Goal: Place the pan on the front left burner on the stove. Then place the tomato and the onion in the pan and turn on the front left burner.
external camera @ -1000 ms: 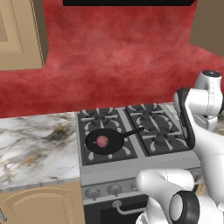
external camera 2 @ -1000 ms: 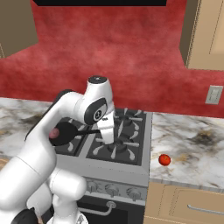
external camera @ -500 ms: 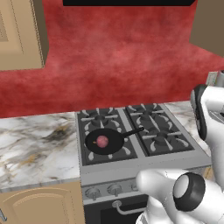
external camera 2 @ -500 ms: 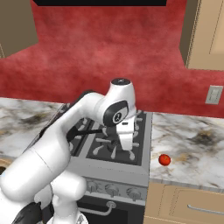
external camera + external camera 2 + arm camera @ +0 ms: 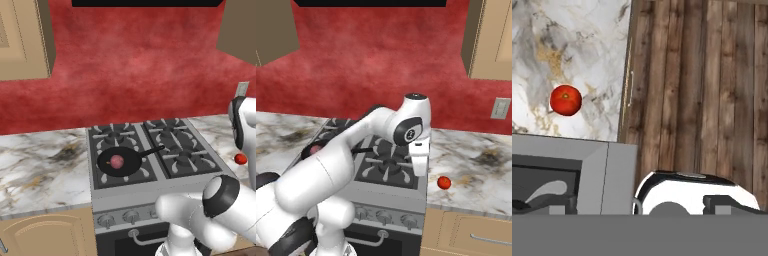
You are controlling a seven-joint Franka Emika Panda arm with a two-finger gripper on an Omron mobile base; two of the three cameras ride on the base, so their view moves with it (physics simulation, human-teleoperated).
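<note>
Tomato sits alone on the marble surface right of the stove, at about 4 o'clock from your end effector in the right base view and at about 10 o'clock in the hand view, near but not under it. It's roundish, so no long axis or heading to line up with; come at it from any side. Your end effector is spread wide and holds nothing, while the pan sits on the front left burner with the onion inside.
</note>
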